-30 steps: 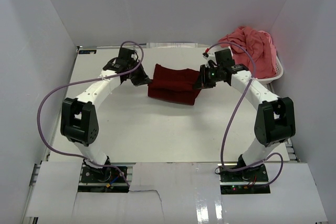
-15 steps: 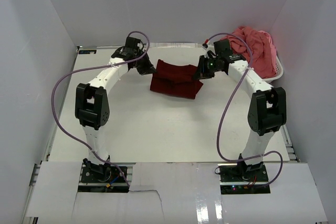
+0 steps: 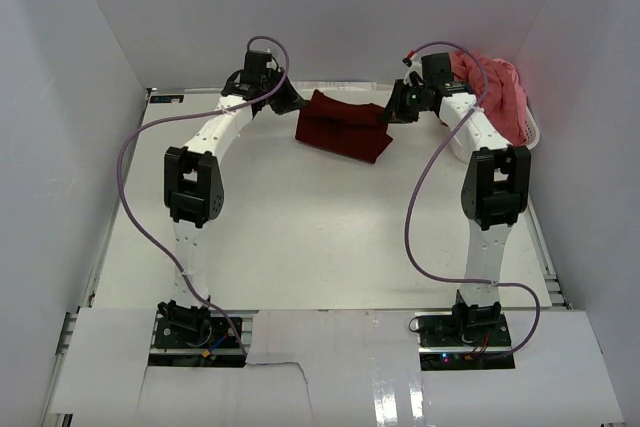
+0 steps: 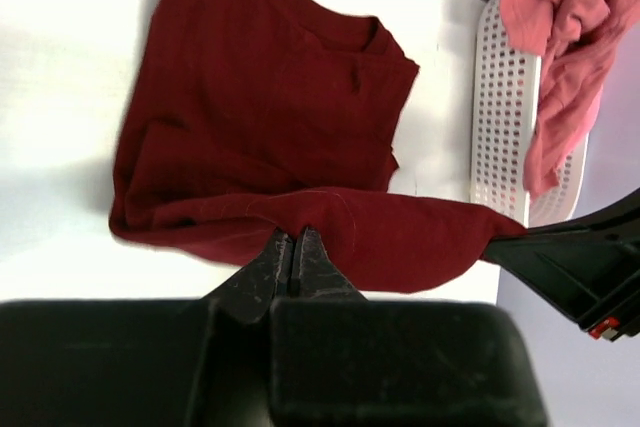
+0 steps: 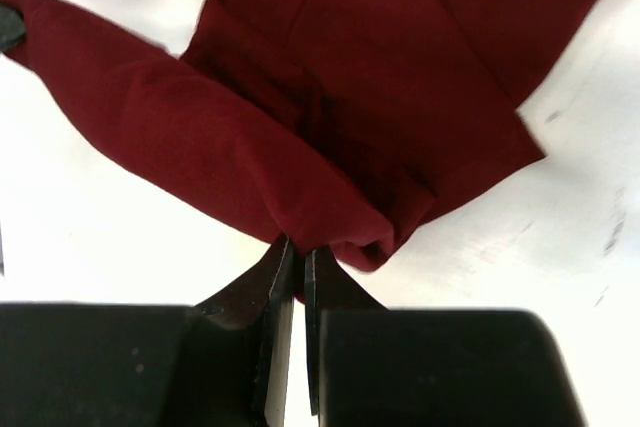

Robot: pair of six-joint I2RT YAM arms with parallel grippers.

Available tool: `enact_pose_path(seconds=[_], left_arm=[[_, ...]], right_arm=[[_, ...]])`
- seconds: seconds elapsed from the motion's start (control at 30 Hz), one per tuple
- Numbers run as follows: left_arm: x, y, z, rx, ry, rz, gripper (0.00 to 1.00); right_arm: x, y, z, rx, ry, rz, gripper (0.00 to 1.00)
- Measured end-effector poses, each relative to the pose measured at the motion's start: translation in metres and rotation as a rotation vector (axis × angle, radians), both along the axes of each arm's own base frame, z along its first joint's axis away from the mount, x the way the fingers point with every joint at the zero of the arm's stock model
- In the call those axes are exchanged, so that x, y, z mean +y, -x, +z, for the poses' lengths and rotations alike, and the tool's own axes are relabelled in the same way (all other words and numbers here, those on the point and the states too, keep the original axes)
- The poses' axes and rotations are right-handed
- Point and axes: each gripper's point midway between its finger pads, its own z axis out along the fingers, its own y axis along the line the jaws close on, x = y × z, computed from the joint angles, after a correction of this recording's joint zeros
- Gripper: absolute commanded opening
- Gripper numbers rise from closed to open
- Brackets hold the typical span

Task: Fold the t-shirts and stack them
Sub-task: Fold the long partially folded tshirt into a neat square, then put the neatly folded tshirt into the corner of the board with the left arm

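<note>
Holding the maroon t-shirt (image 3: pixel 342 129) at the far middle of the table (image 3: pixel 300 237), clamping the jaws of the left gripper (image 4: pixel 295 247) on its left end and of the right gripper (image 5: pixel 298 252) on its right end; coral t-shirt (image 3: pixel 495 92) draping over the basket (image 4: pixel 500 117), far right.

The white table (image 3: pixel 300 237) carries a maroon t-shirt (image 3: pixel 342 127) far centre, a white basket (image 4: pixel 495 97) far right.

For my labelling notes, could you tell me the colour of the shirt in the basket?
That shirt is coral pink, clearest in the left wrist view.
</note>
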Motion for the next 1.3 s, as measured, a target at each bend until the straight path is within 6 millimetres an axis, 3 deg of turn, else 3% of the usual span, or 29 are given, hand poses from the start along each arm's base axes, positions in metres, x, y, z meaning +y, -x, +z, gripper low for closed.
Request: enact_pose_path(seconds=[0.1,0.13,0.17,0.27,0.3,0.33,0.37,0.53,0.63,0.77,0.83,0.93,1.03,1.13,1.17,1.27,1.3], left_arm=[[-0.003,-0.022,-0.021,-0.026,0.020,0.011,0.10],[-0.004,-0.029,-0.028,-0.035,0.028,0.017,0.13],[-0.004,-0.039,-0.036,-0.048,0.042,0.026,0.36],[-0.003,-0.073,-0.062,-0.100,0.082,0.061,0.98],[0.000,-0.085,-0.072,-0.120,0.093,0.077,0.98],[0.003,-0.098,-0.075,-0.143,0.113,0.099,0.98],[0.006,-0.109,-0.080,-0.167,0.129,0.118,0.98],[0.020,-0.130,-0.083,-0.252,0.144,0.140,0.98],[0.023,-0.113,-0.069,-0.290,0.092,0.108,0.98],[0.003,-0.088,-0.024,-0.383,0.053,0.011,0.98],[-0.009,-0.083,0.004,-0.452,0.054,-0.038,0.97],[-0.029,-0.075,0.019,-0.505,0.064,-0.112,0.92],[-0.039,-0.070,0.009,-0.490,0.073,-0.173,0.79],[-0.045,-0.079,-0.009,-0.470,0.080,-0.205,0.61],[-0.047,-0.083,-0.018,-0.462,0.083,-0.214,0.48],[-0.051,-0.085,-0.058,-0.396,0.089,-0.237,0.31],[-0.051,-0.083,-0.075,-0.361,0.087,-0.241,0.22]], right_arm=[[-0.010,-0.030,-0.016,-0.007,-0.010,-0.040,0.08],[-0.013,-0.041,-0.024,-0.011,-0.017,-0.055,0.13],[-0.015,-0.053,-0.032,-0.020,-0.028,-0.072,0.28],[-0.027,-0.080,-0.058,-0.037,-0.047,-0.133,0.54],[-0.032,-0.089,-0.066,-0.050,-0.052,-0.162,0.57],[-0.038,-0.098,-0.071,-0.069,-0.053,-0.189,0.71],[-0.042,-0.107,-0.073,-0.094,-0.053,-0.212,0.74],[-0.054,-0.131,-0.053,-0.228,-0.047,-0.254,0.74],[-0.048,-0.122,-0.041,-0.267,-0.024,-0.223,0.73],[-0.032,-0.111,-0.024,-0.286,-0.012,-0.165,0.70],[-0.024,-0.105,-0.025,-0.278,-0.005,-0.138,0.66],[-0.015,-0.096,-0.034,-0.244,0.000,-0.110,0.56],[-0.011,-0.089,-0.043,-0.210,-0.004,-0.090,0.36],[-0.009,-0.087,-0.056,-0.171,-0.006,-0.085,0.31],[-0.009,-0.088,-0.062,-0.162,-0.006,-0.083,0.29],[-0.008,-0.087,-0.085,-0.113,-0.004,-0.079,0.25],[-0.007,-0.085,-0.095,-0.089,-0.001,-0.076,0.19]])
